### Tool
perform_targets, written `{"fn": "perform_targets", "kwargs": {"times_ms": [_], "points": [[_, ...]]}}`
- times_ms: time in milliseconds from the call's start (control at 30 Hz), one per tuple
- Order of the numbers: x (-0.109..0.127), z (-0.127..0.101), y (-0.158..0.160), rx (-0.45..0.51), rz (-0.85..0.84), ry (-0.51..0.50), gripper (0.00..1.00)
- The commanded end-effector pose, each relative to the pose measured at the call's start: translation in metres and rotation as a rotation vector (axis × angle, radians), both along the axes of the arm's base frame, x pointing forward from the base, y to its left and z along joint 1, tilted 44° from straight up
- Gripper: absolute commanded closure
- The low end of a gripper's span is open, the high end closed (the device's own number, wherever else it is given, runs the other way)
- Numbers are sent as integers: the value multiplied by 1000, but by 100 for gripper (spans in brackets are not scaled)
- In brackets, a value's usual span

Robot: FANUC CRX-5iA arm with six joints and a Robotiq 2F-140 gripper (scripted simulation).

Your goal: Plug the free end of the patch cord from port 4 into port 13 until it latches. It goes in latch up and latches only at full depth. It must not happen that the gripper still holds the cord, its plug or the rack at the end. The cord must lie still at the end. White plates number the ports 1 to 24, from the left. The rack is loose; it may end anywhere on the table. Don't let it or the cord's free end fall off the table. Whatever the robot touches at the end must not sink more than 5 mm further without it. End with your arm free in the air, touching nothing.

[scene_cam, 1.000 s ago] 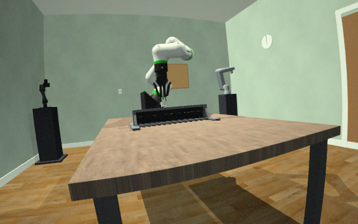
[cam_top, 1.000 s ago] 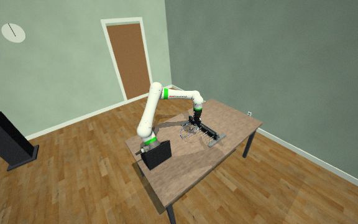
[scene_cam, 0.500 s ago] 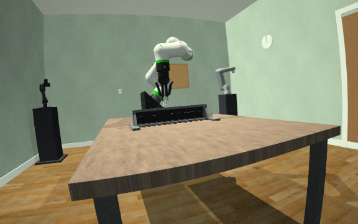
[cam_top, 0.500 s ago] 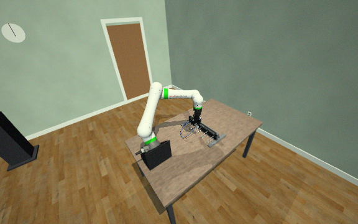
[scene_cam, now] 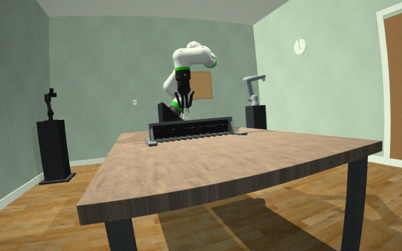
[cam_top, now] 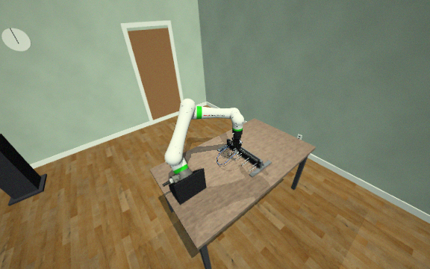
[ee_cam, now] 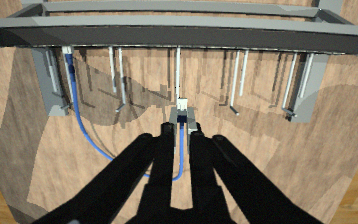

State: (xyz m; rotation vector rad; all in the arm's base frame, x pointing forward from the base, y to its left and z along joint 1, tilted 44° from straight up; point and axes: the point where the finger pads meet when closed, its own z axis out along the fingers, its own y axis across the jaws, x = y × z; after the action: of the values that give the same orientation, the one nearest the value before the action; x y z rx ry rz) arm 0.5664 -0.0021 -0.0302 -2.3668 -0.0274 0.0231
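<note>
The dark rack (cam_top: 251,158) (scene_cam: 190,129) (ee_cam: 180,36) stands on the wooden table (cam_top: 237,194) (scene_cam: 222,164). In the wrist view its front bar spans the top of the picture. A blue patch cord (ee_cam: 87,132) runs from a port near the rack's left end, loops over the table and rises between my fingers. My gripper (ee_cam: 181,116) (scene_cam: 185,111) (cam_top: 234,149) is shut on the cord's free-end plug (ee_cam: 182,105), whose white tip points at the rack's middle, a short way in front of it. The port numbers do not show.
Thin grey cable-guide rods (ee_cam: 238,80) stick out from the rack toward me, with grey feet at both ends (ee_cam: 50,85) (ee_cam: 307,85). The arm's black base box (cam_top: 187,185) stands at the table's near-left edge. Black pedestals (scene_cam: 52,150) stand on the floor.
</note>
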Motion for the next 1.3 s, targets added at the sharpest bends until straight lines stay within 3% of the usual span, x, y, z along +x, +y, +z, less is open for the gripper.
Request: {"fn": "perform_targets", "kwargs": {"times_ms": [0,1267], "points": [[0,0,0,0,0,0,100],[11,-8,7,-1,0,1,100]]}}
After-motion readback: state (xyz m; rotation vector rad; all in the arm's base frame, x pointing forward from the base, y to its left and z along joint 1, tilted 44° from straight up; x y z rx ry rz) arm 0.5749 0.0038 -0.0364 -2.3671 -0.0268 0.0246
